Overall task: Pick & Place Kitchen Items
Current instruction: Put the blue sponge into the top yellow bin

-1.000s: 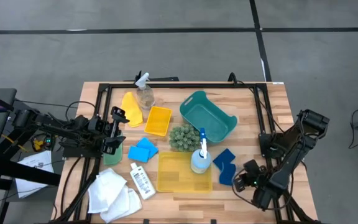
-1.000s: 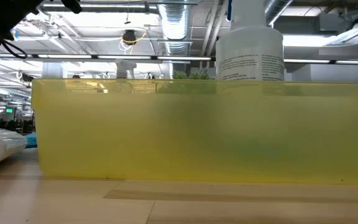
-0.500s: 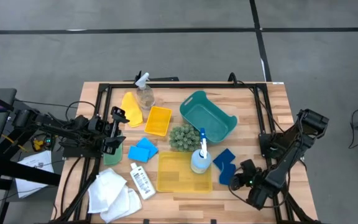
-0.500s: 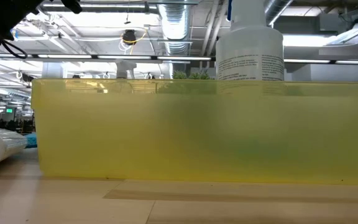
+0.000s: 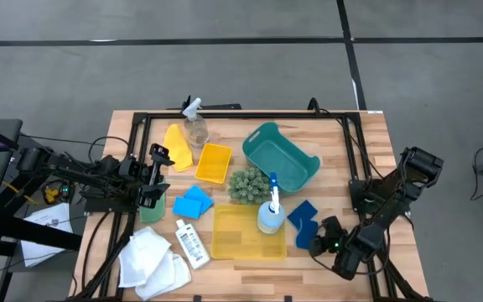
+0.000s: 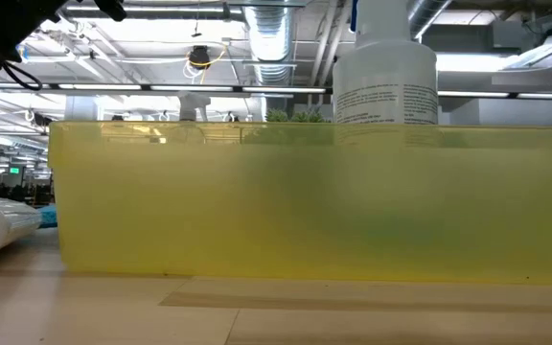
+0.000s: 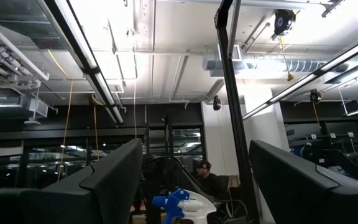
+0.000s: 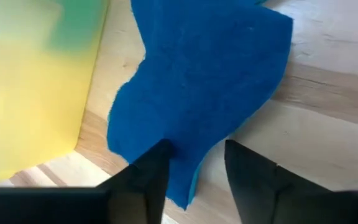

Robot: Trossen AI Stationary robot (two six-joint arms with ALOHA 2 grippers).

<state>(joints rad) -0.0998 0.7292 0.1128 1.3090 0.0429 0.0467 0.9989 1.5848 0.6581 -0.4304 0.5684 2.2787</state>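
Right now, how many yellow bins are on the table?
2. A small bin stands left of the teal basket; a large bin lies at the near edge, beside the white bottle. More may be hidden.

From my station I see two dark, matte-black arms built of boxy jointed segments. My left arm (image 5: 82, 180) trails black cables along its links; its left pincer (image 5: 156, 176) carries two broad, flat black fingers (image 7: 107, 180) with angled edges. My right arm (image 5: 392, 197) is the same black, with a small green light near its right pincer (image 5: 321, 239), whose fingers (image 8: 145, 180) are dark wedges.
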